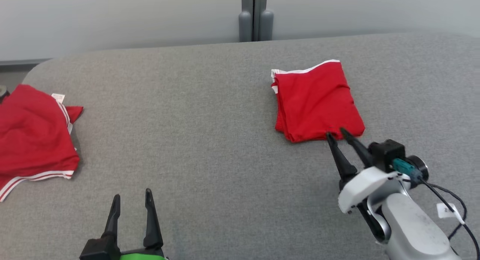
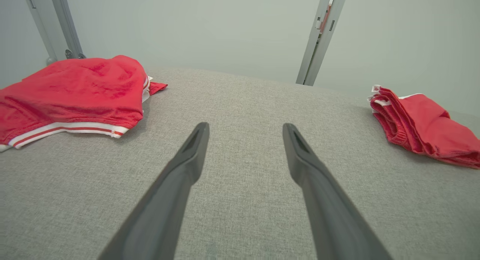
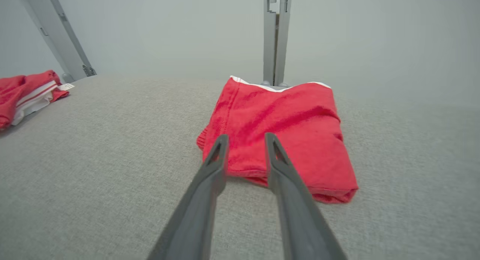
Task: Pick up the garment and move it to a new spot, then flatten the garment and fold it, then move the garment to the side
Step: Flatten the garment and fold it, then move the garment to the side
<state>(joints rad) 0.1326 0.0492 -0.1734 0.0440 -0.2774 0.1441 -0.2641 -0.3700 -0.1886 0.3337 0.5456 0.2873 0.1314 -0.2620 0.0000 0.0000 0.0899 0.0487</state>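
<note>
The right gripper [image 1: 336, 132] has its fingers slightly parted and grips nothing, with the tips at the near edge of the garment [image 1: 317, 98]. The garment is red with white trim along its far edge. It is folded into a neat rectangle and lies flat on the right side of the grey table [image 1: 206, 121]. The right arm slants in from the near right. The left gripper [image 1: 132, 193] is spread wide and empty at the near left, pointing away. A second, rumpled red garment [image 1: 33, 140] lies at the left edge.

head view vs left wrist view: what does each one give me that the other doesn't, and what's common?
Head view: right gripper, jaws parted, fingertips at the near edge of the folded red garment, seen from above. Left wrist view: that garment's stacked layers side-on, and a grey frame post at the far left. Both: open left gripper, the loose red garment with white stripes, grey table.
</note>
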